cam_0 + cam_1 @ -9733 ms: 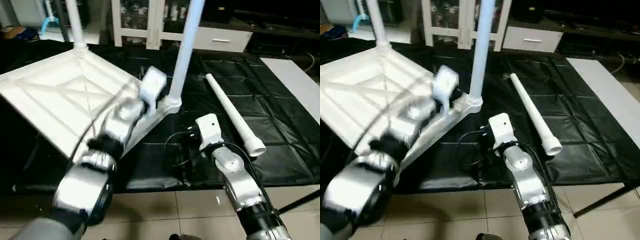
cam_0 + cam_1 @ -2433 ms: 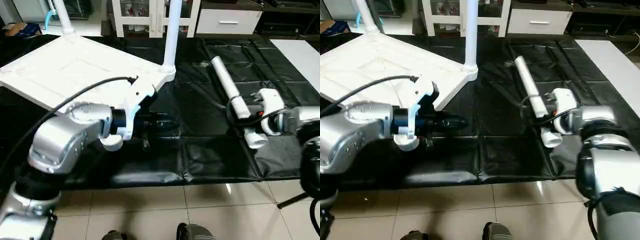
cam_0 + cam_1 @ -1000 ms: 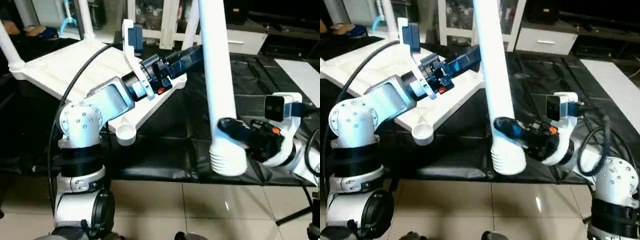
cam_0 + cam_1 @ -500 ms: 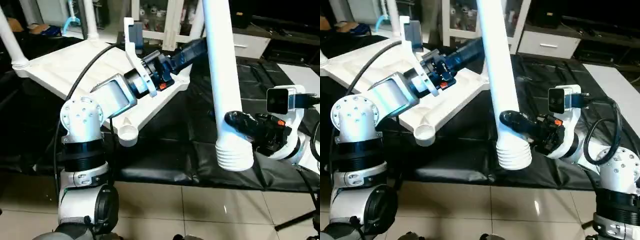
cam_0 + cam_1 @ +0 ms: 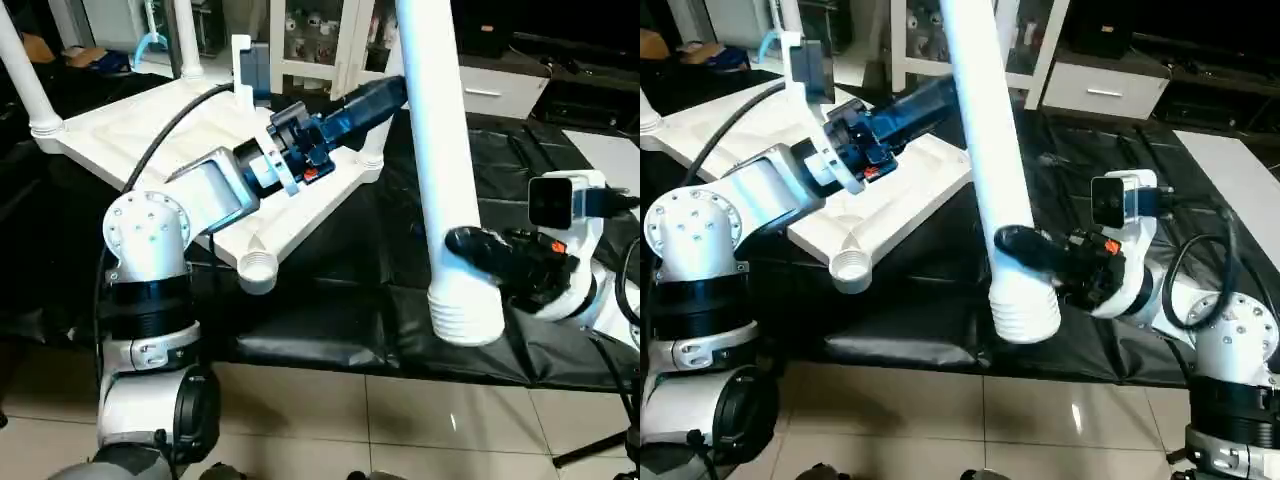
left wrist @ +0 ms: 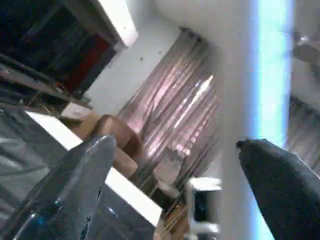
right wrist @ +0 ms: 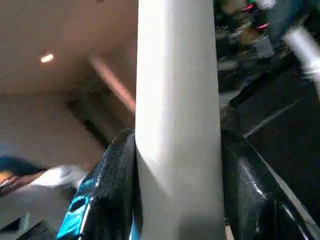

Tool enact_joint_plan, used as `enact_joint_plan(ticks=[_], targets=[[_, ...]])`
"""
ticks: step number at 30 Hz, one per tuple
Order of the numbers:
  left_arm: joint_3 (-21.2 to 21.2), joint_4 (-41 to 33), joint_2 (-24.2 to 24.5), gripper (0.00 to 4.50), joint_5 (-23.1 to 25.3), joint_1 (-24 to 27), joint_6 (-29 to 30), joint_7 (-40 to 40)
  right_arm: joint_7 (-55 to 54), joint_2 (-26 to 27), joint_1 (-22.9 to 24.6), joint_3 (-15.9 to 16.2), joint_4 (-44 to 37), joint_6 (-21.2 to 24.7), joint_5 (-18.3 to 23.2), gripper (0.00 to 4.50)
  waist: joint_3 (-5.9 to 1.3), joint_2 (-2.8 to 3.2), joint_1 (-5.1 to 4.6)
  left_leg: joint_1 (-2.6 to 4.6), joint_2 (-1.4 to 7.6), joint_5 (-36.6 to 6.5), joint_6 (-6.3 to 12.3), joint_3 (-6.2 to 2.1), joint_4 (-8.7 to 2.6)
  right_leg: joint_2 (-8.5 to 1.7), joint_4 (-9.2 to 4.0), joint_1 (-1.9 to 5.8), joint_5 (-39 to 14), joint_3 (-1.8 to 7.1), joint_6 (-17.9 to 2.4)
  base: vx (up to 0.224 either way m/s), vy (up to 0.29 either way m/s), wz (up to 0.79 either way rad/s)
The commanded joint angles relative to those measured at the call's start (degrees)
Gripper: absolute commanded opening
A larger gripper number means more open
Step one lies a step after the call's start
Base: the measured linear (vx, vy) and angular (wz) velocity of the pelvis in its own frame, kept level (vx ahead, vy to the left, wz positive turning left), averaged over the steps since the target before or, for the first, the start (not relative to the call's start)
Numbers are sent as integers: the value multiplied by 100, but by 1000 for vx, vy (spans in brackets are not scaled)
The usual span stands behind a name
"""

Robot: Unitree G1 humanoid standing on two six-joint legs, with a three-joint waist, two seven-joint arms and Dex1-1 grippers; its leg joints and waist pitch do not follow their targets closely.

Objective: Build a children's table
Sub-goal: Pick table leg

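The children's table lies upside down as a white tabletop (image 5: pixel 150 140) on the black cover. Three white legs (image 5: pixel 20 70) (image 5: pixel 187 40) stand in its far and side corners. The near corner socket (image 5: pixel 258 270) is empty and sits back from the cover's edge. My right gripper (image 5: pixel 480 250) is shut on a fourth white leg (image 5: pixel 435 150), held upright with its ribbed end (image 5: pixel 465 320) down in front of the table. In the right wrist view the fingers (image 7: pixel 110 190) clasp this leg on both sides. My left gripper (image 5: pixel 385 92) reaches over the tabletop to the held leg, open, its fingers (image 6: pixel 75 190) spread wide.
The black-covered work surface (image 5: pixel 400 300) ends at a tiled floor (image 5: pixel 400 420) just in front. A white cabinet (image 5: pixel 320 40) and a drawer unit (image 5: pixel 500 95) stand behind. A white board (image 5: pixel 610 150) lies at the far right.
My left gripper has spread wider and its arm has shifted slightly beside the held leg. The right gripper keeps the leg upright in nearly the same place.
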Motion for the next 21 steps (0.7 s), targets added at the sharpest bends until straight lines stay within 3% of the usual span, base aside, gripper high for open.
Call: enact_joint_plan(ticks=[1,3,4,6,10,14,18,21], targets=[[-262,-33,48,450,123,-133,-49,-313,-132,-67,-47,-77,2,12,-63,186,-481,57,1,87,-64,-1203,-117,71,-442,-121,-455,340,-2349,64,-647,0,0,0],[-249,-31,50,450,123,-113,-89,-370,-121,-81,-42,-56,-4,5,-77,186,-480,57,-9,71,-64,-1256,-118,63,-443,-122,-456,349,-2403,60,-595,0,0,0],[-7,4,-54,450,-166,-166,27,-317,-95,-120,36,58,-62,2,-184,186,-483,55,-11,70,-62,-1268,-118,63,-441,-124,-451,351,-2407,59,-598,0,0,0],[91,18,-91,450,-332,-194,93,-298,-80,-135,71,107,-85,-3,-231,186,-477,51,-11,59,-66,-1278,-117,63,-438,-124,-455,354,-2440,56,-631,0,0,0],[144,30,-177,450,-672,-320,249,-225,208,-395,353,712,-369,-158,-765,186,-473,39,-2,59,-65,-1314,-76,60,-437,-114,-479,355,-2594,50,-482,0,0,0],[-181,-23,-169,450,-478,-226,210,-369,361,-611,500,1215,-567,-331,-1168,186,-473,42,-13,58,-52,-1319,-49,49,-443,-117,-480,342,-2592,52,-473,0,0,0],[-372,-37,-119,450,-218,-129,186,-372,388,-641,481,1280,-526,-416,-1288,186,-469,55,-18,60,-55,-1372,-42,48,-438,-117,-488,328,-2693,50,-448,0,0,0],[-186,101,-171,415,-321,-189,205,-164,367,-616,450,1246,-448,-538,-1352,186,-462,54,-33,58,-59,-1449,-43,47,-436,-115,-504,325,-2738,39,-466,0,0,0]])
